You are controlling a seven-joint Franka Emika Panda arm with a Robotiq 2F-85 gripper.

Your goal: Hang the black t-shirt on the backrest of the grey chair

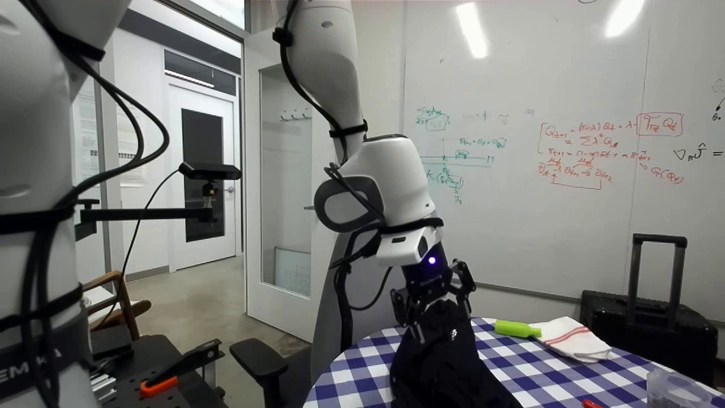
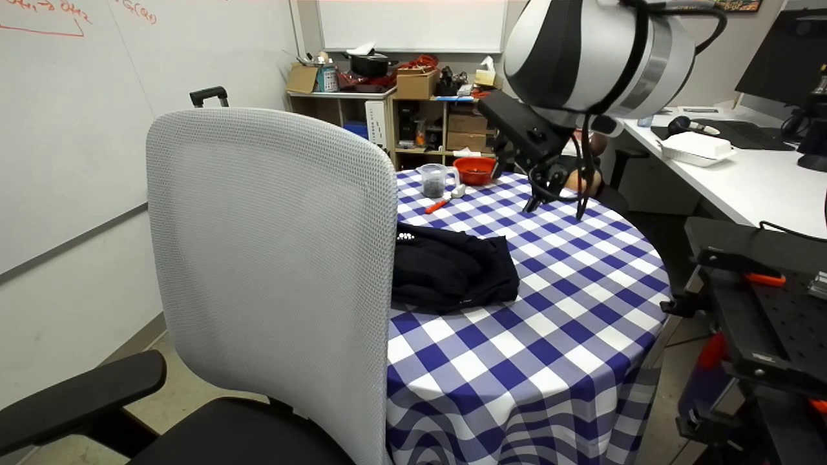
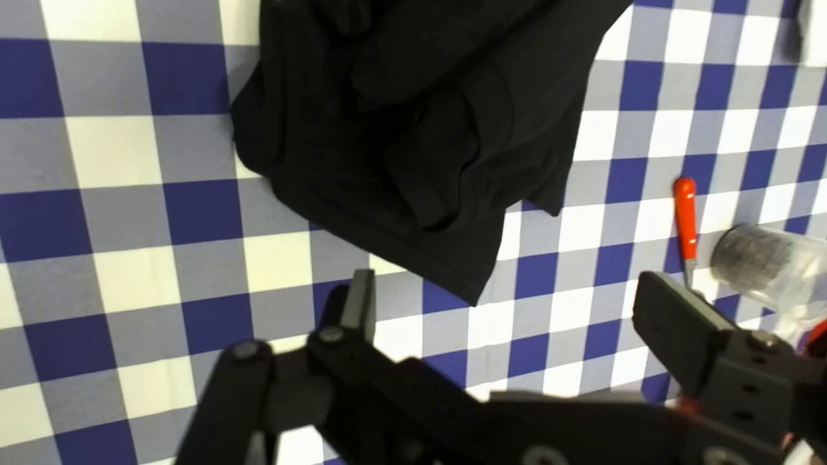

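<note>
As seen from the wrist view, I have the gripper (image 3: 507, 284) set wide, its two fingers (image 3: 360, 303) well apart, with nothing held between them. The black t-shirt (image 3: 420, 129) lies crumpled on the checked tablecloth (image 3: 136, 278); in this view, one corner of it points toward the gap between the fingertips. In an exterior view, the upright backrest (image 2: 271, 219) of the grey chair (image 2: 258, 310) hides part of the shirt, which lies on the cloth just beyond it; there I see the gripper above the tablecloth, apart from the shirt. Beyond the shirt in the same view are a red-handled utensil (image 2: 439, 205), a clear cup (image 2: 431, 171) just beside it and a red bowl (image 2: 477, 179). In an exterior view, a green bottle (image 1: 514, 328) lies with its neck at a white cloth (image 1: 569, 339) with red stripes.
</note>
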